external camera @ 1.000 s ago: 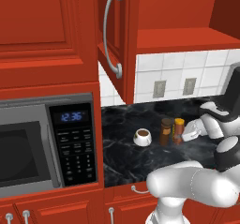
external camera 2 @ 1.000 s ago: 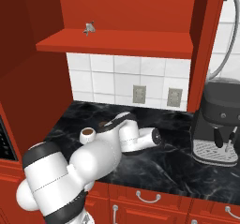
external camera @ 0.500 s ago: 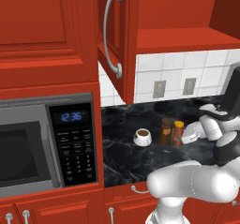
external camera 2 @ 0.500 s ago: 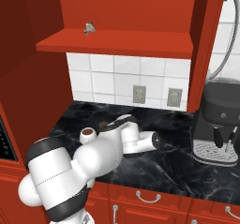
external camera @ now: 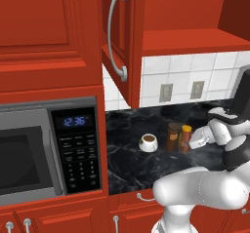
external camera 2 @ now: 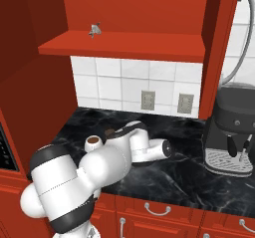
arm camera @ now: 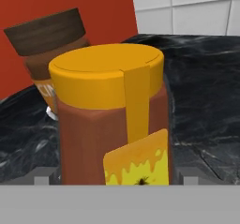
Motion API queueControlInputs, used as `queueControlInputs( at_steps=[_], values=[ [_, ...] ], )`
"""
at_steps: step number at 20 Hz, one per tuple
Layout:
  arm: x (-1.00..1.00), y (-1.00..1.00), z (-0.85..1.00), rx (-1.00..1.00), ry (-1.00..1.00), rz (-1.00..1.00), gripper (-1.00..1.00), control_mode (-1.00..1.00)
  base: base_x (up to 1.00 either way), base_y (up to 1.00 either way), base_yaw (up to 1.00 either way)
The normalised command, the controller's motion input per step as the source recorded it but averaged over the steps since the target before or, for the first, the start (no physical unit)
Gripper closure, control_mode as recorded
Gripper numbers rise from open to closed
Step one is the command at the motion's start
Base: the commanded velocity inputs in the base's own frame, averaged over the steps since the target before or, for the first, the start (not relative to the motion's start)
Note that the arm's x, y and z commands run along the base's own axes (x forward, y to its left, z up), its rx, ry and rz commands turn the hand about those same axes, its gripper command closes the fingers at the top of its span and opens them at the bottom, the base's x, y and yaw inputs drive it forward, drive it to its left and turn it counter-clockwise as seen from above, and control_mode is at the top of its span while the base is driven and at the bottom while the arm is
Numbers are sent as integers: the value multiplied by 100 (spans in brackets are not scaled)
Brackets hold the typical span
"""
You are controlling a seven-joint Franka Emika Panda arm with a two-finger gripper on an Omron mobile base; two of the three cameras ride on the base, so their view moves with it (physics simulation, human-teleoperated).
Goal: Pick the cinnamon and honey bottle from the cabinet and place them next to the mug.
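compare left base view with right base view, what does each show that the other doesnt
Left base view: a microwave, the cabinet door with its curved handle, and the cinnamon and honey bottle standing right of the mug. Right base view: a coffee machine and a small grey thing on the cabinet shelf. Both: the mug, the dark counter, white tiles with two outlets.

The counter (external camera: 132, 159) looked like glossy black marble with pale veins. The cabinet (external camera: 122, 27) was red painted wood with a polished metal handle (external camera: 113, 37). The honey bottle (arm camera: 115, 120) seemed smooth amber plastic with a matt orange top and paper label.
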Motion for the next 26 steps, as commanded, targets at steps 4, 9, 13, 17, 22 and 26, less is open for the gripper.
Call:
queueControlInputs(
  at_steps=[4,9,13,17,22,26],
  values=[
    [-1,0,0,0,0,0,-100,-100,0,0,0],
    [-1,0,0,0,0,0,-100,-100,0,0,0],
    [-4,0,0,0,0,0,-100,-100,0,0,0],
    [-14,0,0,0,-1,0,-100,-100,0,0,0],
    [-9,0,1,0,-4,0,-100,-100,0,0,0],
    [0,0,9,0,-4,0,-100,-100,0,0,0]
  ],
)
